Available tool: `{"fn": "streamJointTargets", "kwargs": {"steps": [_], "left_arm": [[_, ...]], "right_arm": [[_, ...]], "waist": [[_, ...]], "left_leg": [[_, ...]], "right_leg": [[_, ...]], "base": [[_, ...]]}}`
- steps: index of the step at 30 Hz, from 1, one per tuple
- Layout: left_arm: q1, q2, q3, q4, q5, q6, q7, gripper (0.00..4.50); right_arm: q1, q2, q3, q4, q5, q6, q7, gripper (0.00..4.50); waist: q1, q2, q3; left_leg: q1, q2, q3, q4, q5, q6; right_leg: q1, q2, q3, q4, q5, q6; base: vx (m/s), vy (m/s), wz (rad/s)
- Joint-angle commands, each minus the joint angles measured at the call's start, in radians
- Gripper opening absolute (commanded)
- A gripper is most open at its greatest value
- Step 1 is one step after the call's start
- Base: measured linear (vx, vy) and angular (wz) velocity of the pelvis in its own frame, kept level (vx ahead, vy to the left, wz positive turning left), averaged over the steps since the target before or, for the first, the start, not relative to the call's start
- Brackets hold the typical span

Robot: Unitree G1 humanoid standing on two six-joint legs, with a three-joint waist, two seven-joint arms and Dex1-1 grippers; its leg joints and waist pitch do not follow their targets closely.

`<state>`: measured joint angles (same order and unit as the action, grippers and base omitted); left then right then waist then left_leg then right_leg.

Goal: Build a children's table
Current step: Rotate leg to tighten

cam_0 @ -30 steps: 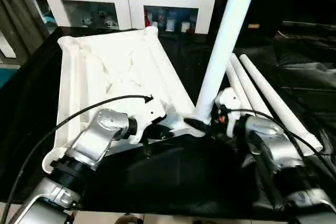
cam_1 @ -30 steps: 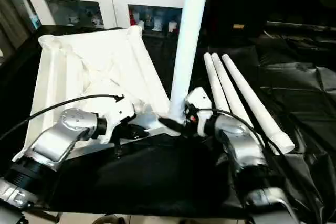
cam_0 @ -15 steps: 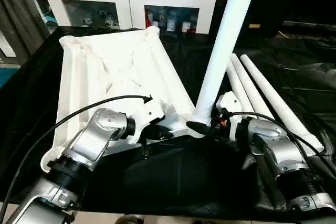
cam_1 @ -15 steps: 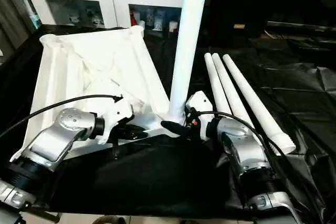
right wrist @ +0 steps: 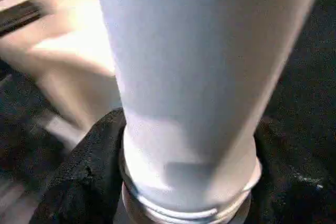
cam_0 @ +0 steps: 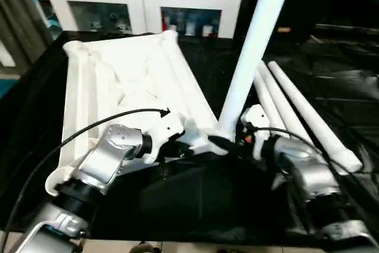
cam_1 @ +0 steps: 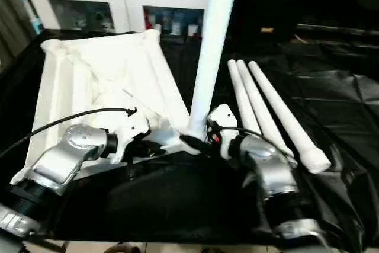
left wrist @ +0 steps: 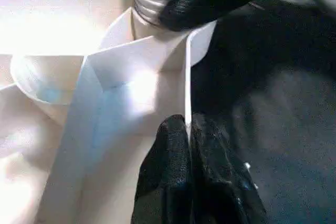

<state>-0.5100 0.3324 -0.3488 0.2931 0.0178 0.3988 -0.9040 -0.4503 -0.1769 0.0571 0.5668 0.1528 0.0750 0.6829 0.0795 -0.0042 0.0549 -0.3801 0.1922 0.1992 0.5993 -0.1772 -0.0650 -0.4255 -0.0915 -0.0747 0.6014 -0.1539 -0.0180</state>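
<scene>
One leg [cam_0: 256, 48] still upright in corner socket, right gripper [cam_0: 220, 143] still clamped

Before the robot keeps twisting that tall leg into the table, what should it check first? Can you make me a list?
1. Left gripper pinches the table top's rim wall, steadying it: ok.
2. Right gripper holds the standing leg at its base: ok.
3. Leg sits over the near corner socket: ok.
4. Leg threads fully screwed in: not ok, ridges visible.
5. Leg perfectly upright: cannot tell, it looks tilted.
6. Three spare legs lie ready on the black cloth: ok.
</scene>
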Motion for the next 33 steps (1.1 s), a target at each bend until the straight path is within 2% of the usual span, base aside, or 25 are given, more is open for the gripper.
{"fn": "streamJointTargets", "kwargs": {"steps": [1, 2, 3, 4, 5, 6, 8, 9, 10, 13, 15, 16, 18, 19, 20, 24, 25, 27, 28, 29, 33], "left_arm": [[-0.035, -0.076, 0.006, 0.022, 0.012, 0.043, 0.11, 0.0], [-0.042, -0.092, 0.012, 0.034, 0.018, 0.056, 0.14, 0.0], [-0.048, -0.11, 0.018, 0.047, 0.024, 0.069, 0.174, 0.0], [-0.057, -0.132, 0.026, 0.063, 0.032, 0.088, 0.218, 0.0], [-0.065, -0.155, 0.032, 0.078, 0.04, 0.103, 0.26, 0.0], [-0.077, -0.201, 0.041, 0.096, 0.05, 0.119, 0.33, 0.0], [-0.079, -0.215, 0.043, 0.099, 0.052, 0.122, 0.347, 0.0], [-0.079, -0.224, 0.043, 0.096, 0.053, 0.126, 0.352, 0.0], [-0.078, -0.234, 0.044, 0.092, 0.053, 0.13, 0.358, 0.0], [-0.067, -0.249, 0.037, 0.069, 0.055, 0.115, 0.354, 0.0], [-0.065, -0.239, 0.034, 0.065, 0.054, 0.105, 0.346, 0.0], [-0.065, -0.235, 0.034, 0.064, 0.054, 0.102, 0.342, 0.0], [-0.057, -0.209, 0.032, 0.054, 0.05, 0.085, 0.314, 0.0], [-0.057, -0.209, 0.032, 0.054, 0.05, 0.084, 0.313, 0.0], [-0.053, -0.197, 0.032, 0.049, 0.047, 0.081, 0.302, 0.0], [-0.031, -0.158, 0.027, 0.036, 0.035, 0.035, 0.237, 0.0], [-0.025, -0.147, 0.027, 0.03, 0.03, 0.022, 0.216, 0.0], [-0.019, -0.137, 0.026, 0.025, 0.025, 0.014, 0.198, 0.0], [-0.014, -0.125, 0.025, 0.022, 0.02, 0.008, 0.179, 0.0], [-0.003, -0.098, 0.02, 0.017, 0.009, -0.02, 0.129, 0.0], [0.012, -0.055, 0.012, 0.01, -0.008, -0.062, 0.047, 0.0]], "right_arm": [[-0.043, 0.072, -0.058, 0.14, -0.003, 0.035, -0.231, 2.76], [-0.055, 0.089, -0.067, 0.162, -0.004, 0.033, -0.271, 2.76], [-0.067, 0.104, -0.07, 0.184, -0.009, 0.026, -0.307, 2.76], [-0.083, 0.121, -0.069, 0.212, -0.016, 0.016, -0.344, 2.76], [-0.101, 0.14, -0.069, 0.239, -0.021, 0.004, -0.379, 2.76], [-0.137, 0.175, -0.067, 0.288, -0.029, -0.015, -0.434, 2.76], [-0.148, 0.185, -0.066, 0.303, -0.034, -0.021, -0.45, 2.76], [-0.157, 0.191, -0.066, 0.313, -0.039, -0.024, -0.458, 2.76], [-0.165, 0.198, -0.066, 0.324, -0.044, -0.027, -0.466, 2.76], [-0.199, 0.221, -0.057, 0.364, -0.065, -0.063, -0.454, 2.76], [-0.206, 0.227, -0.056, 0.375, -0.062, -0.088, -0.43, 2.76], [-0.207, 0.228, -0.054, 0.376, -0.061, -0.095, -0.421, 3.11], [-0.208, 0.217, -0.06, 0.368, -0.053, -0.145, -0.394, 3.11], [-0.208, 0.217, -0.06, 0.368, -0.052, -0.145, -0.393, 3.34], [-0.204, 0.207, -0.056, 0.356, -0.05, -0.15, -0.373, 3.51], [-0.168, 0.156, -0.058, 0.28, -0.026, -0.139, -0.264, 3.56], [-0.154, 0.137, -0.052, 0.254, -0.023, -0.137, -0.227, 3.56], [-0.141, 0.121, -0.047, 0.233, -0.022, -0.138, -0.195, 3.56], [-0.125, 0.1, -0.04, 0.203, -0.018, -0.13, -0.158, 3.56], [-0.092, 0.055, -0.017, 0.14, -0.015, -0.117, -0.074, 3.56], [-0.044, -0.014, 0.015, 0.045, -0.003, -0.083, 0.054, 3.56]], "waist": [[-0.009, 0.001, -0.065], [-0.014, -0.001, -0.059], [-0.022, -0.001, -0.057], [-0.023, -0.001, -0.056], [-0.028, -0.002, -0.059], [-0.031, -0.003, -0.06], [-0.032, -0.004, -0.061], [-0.031, -0.003, -0.061], [-0.033, -0.014, -0.061], [-0.033, -0.012, -0.063], [-0.034, -0.014, -0.063], [-0.034, -0.014, -0.063], [-0.033, -0.012, -0.065], [-0.033, -0.012, -0.065], [-0.034, -0.012, -0.067], [-0.031, -0.014, -0.067], [-0.028, -0.011, -0.068], [-0.027, -0.013, -0.069], [-0.022, -0.01, -0.07], [-0.021, -0.009, -0.069], [-0.013, -0.007, -0.069]], "left_leg": [[0.018, 0.036, -0.022, -0.08, -0.263, 0.005], [0.021, 0.034, -0.023, -0.082, -0.293, -0.004], [0.03, 0.03, -0.025, -0.081, -0.351, -0.014], [0.032, 0.029, -0.028, -0.08, -0.366, -0.016], [0.033, 0.028, -0.031, -0.079, -0.382, -0.013], [0.032, 0.03, -0.033, -0.081, -0.376, -0.011], [0.03, 0.029, -0.033, -0.082, -0.372, -0.007], [0.031, 0.029, -0.031, -0.081, -0.372, -0.001], [0.028, 0.029, -0.03, -0.081, -0.373, 0.004], [0.025, 0.029, -0.031, -0.081, -0.359, 0.014], [0.022, 0.029, -0.029, -0.081, -0.342, 0.023], [0.022, 0.029, -0.029, -0.081, -0.342, 0.023], [0.019, 0.03, -0.028, -0.081, -0.327, 0.031], [0.019, 0.03, -0.028, -0.081, -0.327, 0.031], [0.014, 0.03, -0.028, -0.081, -0.304, 0.037], [0.015, 0.032, -0.024, -0.08, -0.283, 0.056], [0.017, 0.033, -0.022, -0.078, -0.274, 0.06], [0.013, 0.033, -0.022, -0.08, -0.254, 0.063], [0.017, 0.034, -0.021, -0.079, -0.239, 0.066], [0.015, 0.033, -0.021, -0.079, -0.238, 0.07], [0.019, 0.036, -0.021, -0.08, -0.244, 0.074]], "right_leg": [[0.053, -0.054, 0.042, -0.076, -0.348, -0.171], [0.05, -0.052, 0.04, -0.084, -0.393, -0.162], [0.047, -0.056, 0.036, -0.094, -0.482, -0.143], [0.048, -0.058, 0.034, -0.099, -0.516, -0.13], [0.046, -0.06, 0.033, -0.107, -0.558, -0.102], [0.047, -0.058, 0.031, -0.108, -0.544, -0.1], [0.05, -0.056, 0.03, -0.108, -0.527, -0.096], [0.046, -0.056, 0.031, -0.108, -0.516, -0.097], [0.047, -0.055, 0.03, -0.108, -0.515, -0.096], [0.047, -0.058, 0.032, -0.104, -0.498, -0.099], [0.049, -0.058, 0.034, -0.101, -0.476, -0.106], [0.049, -0.058, 0.034, -0.101, -0.476, -0.106], [0.051, -0.059, 0.036, -0.096, -0.445, -0.119], [0.051, -0.059, 0.036, -0.096, -0.445, -0.119], [0.055, -0.058, 0.036, -0.091, -0.406, -0.129], [0.056, -0.056, 0.04, -0.087, -0.361, -0.149], [0.055, -0.056, 0.041, -0.084, -0.344, -0.16], [0.059, -0.056, 0.041, -0.081, -0.321, -0.168], [0.06, -0.055, 0.042, -0.079, -0.293, -0.18], [0.061, -0.053, 0.041, -0.079, -0.293, -0.179], [0.06, -0.053, 0.043, -0.078, -0.29, -0.18]], "base": [[0.0, 0.0, 0.0], [0.0, 0.0, 0.0], [0.0, 0.0, 0.0], [0.0, 0.0, 0.0], [0.0, 0.0, 0.0], [0.0, 0.0, 0.0], [0.0, 0.0, 0.0], [0.0, 0.0, 0.0], [0.0, 0.0, 0.0], [0.0, 0.0, 0.0], [0.0, 0.0, 0.0], [0.0, 0.0, 0.0], [0.0, 0.0, 0.0], [0.0, 0.0, 0.0], [0.0, 0.0, 0.0], [0.0, 0.0, 0.0], [0.0, 0.0, 0.0], [0.0, 0.0, 0.0], [0.0, 0.0, 0.0], [0.0, 0.0, 0.0], [0.0, 0.0, 0.0]]}}
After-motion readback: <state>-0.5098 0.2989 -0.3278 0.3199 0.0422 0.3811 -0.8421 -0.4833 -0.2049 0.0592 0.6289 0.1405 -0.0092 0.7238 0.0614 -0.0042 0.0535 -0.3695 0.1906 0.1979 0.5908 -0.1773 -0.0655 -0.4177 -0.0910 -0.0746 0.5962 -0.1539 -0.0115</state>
